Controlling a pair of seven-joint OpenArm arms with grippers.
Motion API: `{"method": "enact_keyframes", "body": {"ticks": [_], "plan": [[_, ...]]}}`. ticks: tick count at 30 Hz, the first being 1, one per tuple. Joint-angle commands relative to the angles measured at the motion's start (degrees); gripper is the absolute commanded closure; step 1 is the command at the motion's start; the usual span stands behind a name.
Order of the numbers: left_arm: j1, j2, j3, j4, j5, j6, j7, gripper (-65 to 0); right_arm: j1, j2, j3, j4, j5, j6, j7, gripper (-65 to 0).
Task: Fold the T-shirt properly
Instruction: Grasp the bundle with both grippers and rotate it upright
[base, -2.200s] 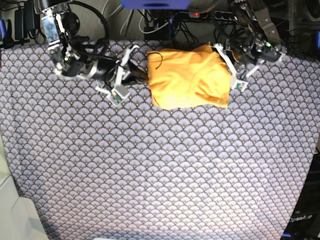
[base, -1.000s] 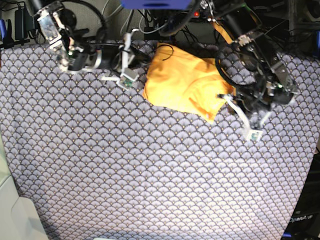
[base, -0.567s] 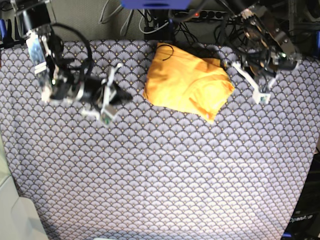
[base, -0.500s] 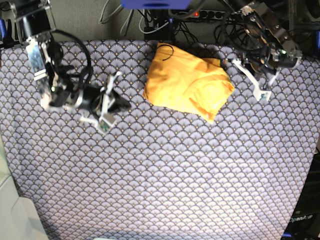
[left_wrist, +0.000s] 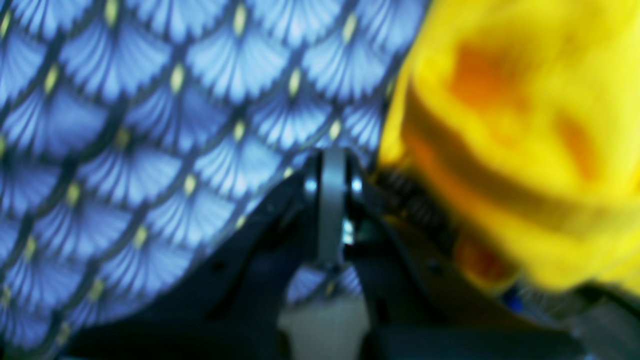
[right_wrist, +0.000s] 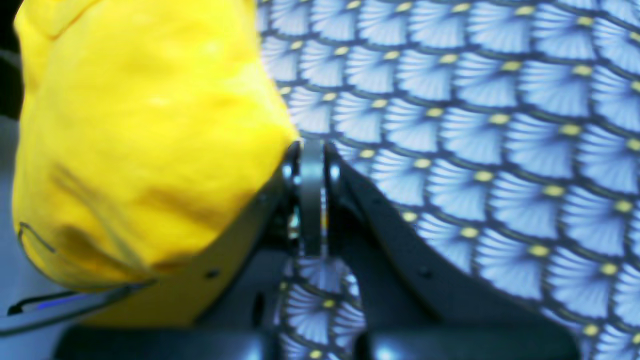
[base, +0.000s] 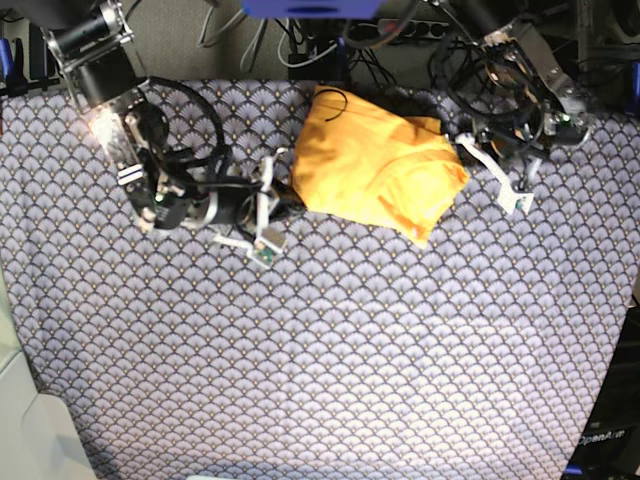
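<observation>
Seeing the yellow-orange T-shirt (base: 375, 170) lying bunched in a rough fold at the far middle of the scallop-patterned cloth (base: 330, 350) covering my tabletop; both end effectors, left (base: 478, 165) and right (base: 278, 208), are sitting pinched together beside it, gripping nothing.

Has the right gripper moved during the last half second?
Yes. In the base view the right gripper has moved toward that view's right across the scallop-patterned cloth, and is now at the near-left edge of the folded T-shirt.
</observation>
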Motion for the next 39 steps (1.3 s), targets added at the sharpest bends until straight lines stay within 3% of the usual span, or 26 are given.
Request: {"method": "enact_keyframes", "body": {"ticks": [1, 6, 11, 15, 19, 23, 34, 39], "plan": [[-0.1, 1.0, 0.7, -2.3, 1.3, 0.1, 1.7, 0.0, 1.0, 0.3, 0.1, 0.9, 1.1, 0.4, 1.2, 0.0], [-2.5, 1.0, 1.1, -6.1, 1.2, 0.1, 1.7, 0.0, -0.6, 0.4, -0.2, 1.0, 1.1, 0.4, 1.2, 0.0], [-2.9, 1.0, 7.8, -5.9, 1.2, 0.1, 2.2, 0.0, -1.9, 0.3, -0.3, 1.0, 1.1, 0.4, 1.2, 0.0], [-2.7, 1.0, 11.6, -6.2, -3.9, 0.6, 0.6, 0.0, -3.6, 0.2, -0.3, 1.8, 1.1, 0.4, 1.2, 0.0], [-2.8, 1.0, 13.1, -6.2, -13.3, 8.2, -1.9, 0.0, -6.0, 0.4, -0.3, 3.4, 1.1, 0.4, 1.2, 0.0], [-5.6, 1.0, 13.1, -6.2, -16.8, 13.3, -2.4, 0.0, -7.4, 1.7, -0.3, 4.4, 1.1, 0.4, 1.1, 0.0], [-15.0, 1.0, 13.0, -7.9, -16.7, 18.9, -3.2, 0.0, -9.0, 5.4, -0.2, 4.4, 1.2, 0.4, 1.2, 0.0], [-13.9, 1.0, 12.7, -7.2, -17.1, 22.8, -2.1, 0.0, -9.9, 7.0, 0.2, 4.4, 1.2, 0.4, 1.2, 0.0]]}}
